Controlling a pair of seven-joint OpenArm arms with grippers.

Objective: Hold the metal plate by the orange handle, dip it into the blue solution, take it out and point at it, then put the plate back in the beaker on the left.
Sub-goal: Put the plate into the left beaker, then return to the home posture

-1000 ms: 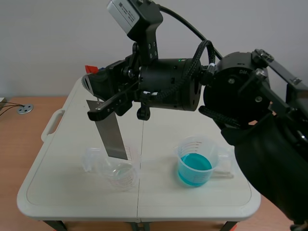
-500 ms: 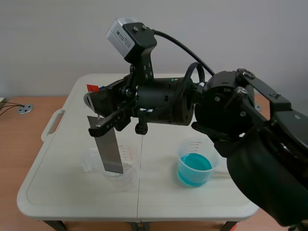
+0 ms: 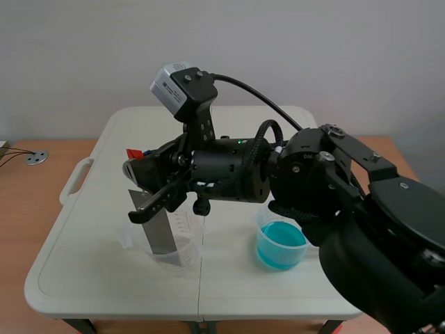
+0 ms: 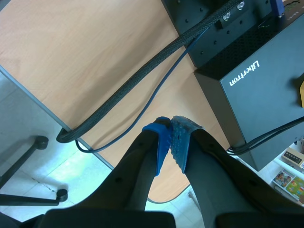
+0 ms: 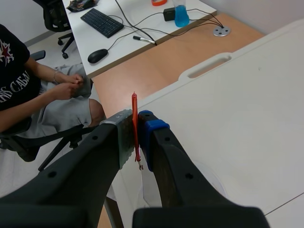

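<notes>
Your right tool [image 5: 136, 134] clamped on handle [image 5: 134, 108]; plate [image 3: 161, 233] bottom inside left beaker [image 3: 182, 259]. Likely final step: release pending. Left tool [image 4: 171, 138] closed, empty.

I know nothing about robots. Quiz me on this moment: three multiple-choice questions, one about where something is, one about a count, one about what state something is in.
1. The lower end of the metal plate is:
A. inside the clear beaker
B. in a bowl
C. lying flat on a tray

2. How many beakers stand on the table?
A. one
B. two
C. four

3. The right gripper is:
A. open
B. shut on nothing
C. shut on the orange handle

Answers:
1 A: the plate stands upright in the clear beaker's mouth.
2 B: there is the clear beaker and the beaker of blue solution.
3 C: the handle is pinched between its pads.
</notes>
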